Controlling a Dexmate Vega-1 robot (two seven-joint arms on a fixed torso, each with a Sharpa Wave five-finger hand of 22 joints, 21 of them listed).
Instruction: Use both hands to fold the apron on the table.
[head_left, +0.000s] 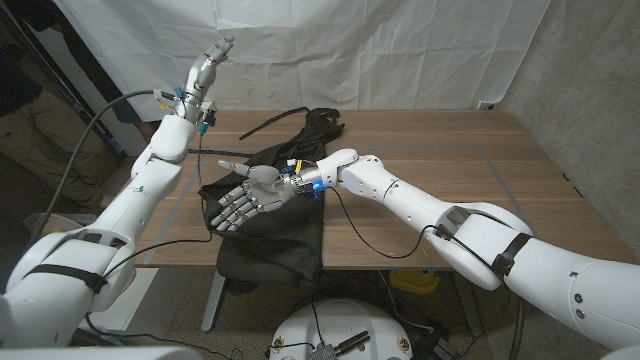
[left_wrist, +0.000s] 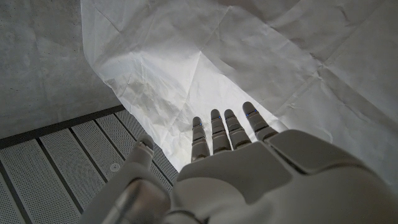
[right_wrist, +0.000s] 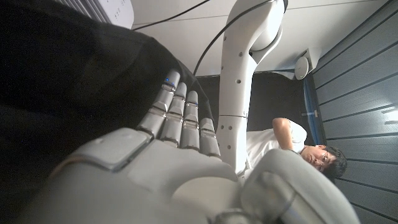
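We see the black apron (head_left: 268, 200) lying in a crumpled heap on the wooden table (head_left: 430, 170), spread from near the back edge, where a dark bunch of cloth and a thin strap (head_left: 268, 123) reach toward the far side, down to the front edge, where a fold of it hangs over and droops below the tabletop. Our right hand (head_left: 245, 200) is stretched across the table from the right side and hovers palm-up over the apron near the front-left part of the table, its fingers close together and holding nothing; whether the back of the hand touches the cloth we cannot tell. In the right wrist view the same hand (right_wrist: 168, 155) shows its fingers straight and side by side against the dark fabric (right_wrist: 68, 81), with our left arm (right_wrist: 245, 74) rising beyond it and a person (right_wrist: 298, 146) in a white shirt visible in the background. Our left hand (head_left: 214, 55) is lifted high above the back-left corner of the table, well apart from the apron, in front of the white sheet (head_left: 380, 50) that hangs behind the table. In the left wrist view this hand (left_wrist: 230, 155) has its fingers extended and close together, grasping nothing, pointing toward the wrinkled white sheet (left_wrist: 205, 56).
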